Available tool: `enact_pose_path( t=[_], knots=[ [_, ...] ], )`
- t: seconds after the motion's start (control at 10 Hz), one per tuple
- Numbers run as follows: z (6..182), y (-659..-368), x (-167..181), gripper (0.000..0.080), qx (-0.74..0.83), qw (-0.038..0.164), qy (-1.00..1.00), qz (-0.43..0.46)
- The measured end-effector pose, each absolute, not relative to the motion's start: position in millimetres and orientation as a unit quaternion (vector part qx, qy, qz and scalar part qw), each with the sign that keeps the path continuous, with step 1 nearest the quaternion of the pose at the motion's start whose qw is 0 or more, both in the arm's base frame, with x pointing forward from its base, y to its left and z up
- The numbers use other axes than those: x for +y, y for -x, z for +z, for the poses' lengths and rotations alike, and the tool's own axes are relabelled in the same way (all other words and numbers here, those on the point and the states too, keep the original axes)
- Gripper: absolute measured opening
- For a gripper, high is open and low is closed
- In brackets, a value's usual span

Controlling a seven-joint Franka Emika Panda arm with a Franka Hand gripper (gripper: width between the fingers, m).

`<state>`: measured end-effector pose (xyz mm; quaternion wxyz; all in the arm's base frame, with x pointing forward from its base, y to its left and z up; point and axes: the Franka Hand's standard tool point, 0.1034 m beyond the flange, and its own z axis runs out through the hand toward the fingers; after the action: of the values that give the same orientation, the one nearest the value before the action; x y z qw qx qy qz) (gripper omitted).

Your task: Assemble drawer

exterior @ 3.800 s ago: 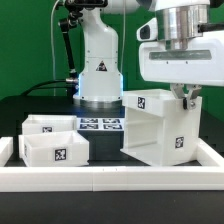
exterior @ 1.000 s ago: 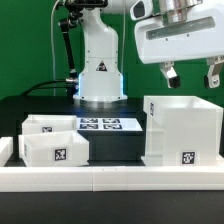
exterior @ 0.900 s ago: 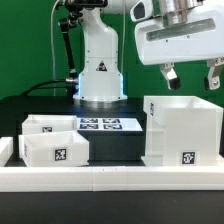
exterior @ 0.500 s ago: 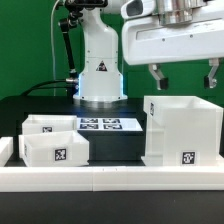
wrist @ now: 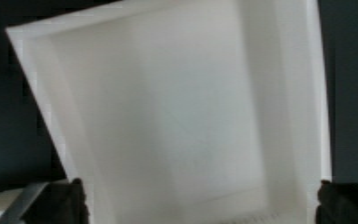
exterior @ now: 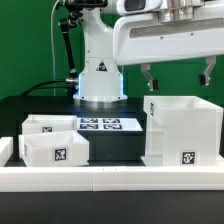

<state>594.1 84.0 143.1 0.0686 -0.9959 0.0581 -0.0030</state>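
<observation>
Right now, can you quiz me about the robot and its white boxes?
1. True or false: the gripper is gripping the housing.
2. How many trays lie outside the housing? A one, B two, C three.
3. Fill the gap: the gripper hangs ___ the housing.
Key: 1 false, its jaws are open and touch nothing; 2 B; 3 above.

Housing (wrist: 167, 110) blurred, cropped in wrist view; rear tray (exterior: 45, 122) half-hidden.
</observation>
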Motion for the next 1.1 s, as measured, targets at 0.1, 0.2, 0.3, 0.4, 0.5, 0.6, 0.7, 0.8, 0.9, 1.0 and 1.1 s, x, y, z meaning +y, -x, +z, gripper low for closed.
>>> enact_pose_path(
  t=[0.1, 0.2, 0.3, 0.4, 0.5, 0.6, 0.7, 0.8, 0.9, 1.0, 1.1],
  knots=[
    [143.9, -594, 79, 0.0648, -0.04, 0.049, 0.998, -0.009],
    [142.9, -591, 70, 0.0648, -0.112, 0.041, 0.993, -0.013],
    [142.2, -584, 55, 0.0648, -0.139, 0.039, 0.989, -0.013],
    [141.0, -579, 38, 0.0648, -0.17, 0.036, 0.985, -0.016],
    [137.4, -575, 19, 0.0648, -0.2, 0.033, 0.979, -0.016],
    [135.1, -573, 2, 0.0648, -0.224, 0.032, 0.974, -0.015],
    [131.8, -572, -14, 0.0648, -0.237, 0.032, 0.971, -0.013],
    [127.6, -570, -25, 0.0648, -0.235, 0.032, 0.971, -0.01],
    [127.8, -570, -24, 0.0648, -0.231, 0.032, 0.972, -0.01],
    [127.5, -570, -23, 0.0648, -0.232, 0.032, 0.972, -0.01],
    [127.4, -570, -23, 0.0648, -0.232, 0.032, 0.972, -0.01]
  ],
)
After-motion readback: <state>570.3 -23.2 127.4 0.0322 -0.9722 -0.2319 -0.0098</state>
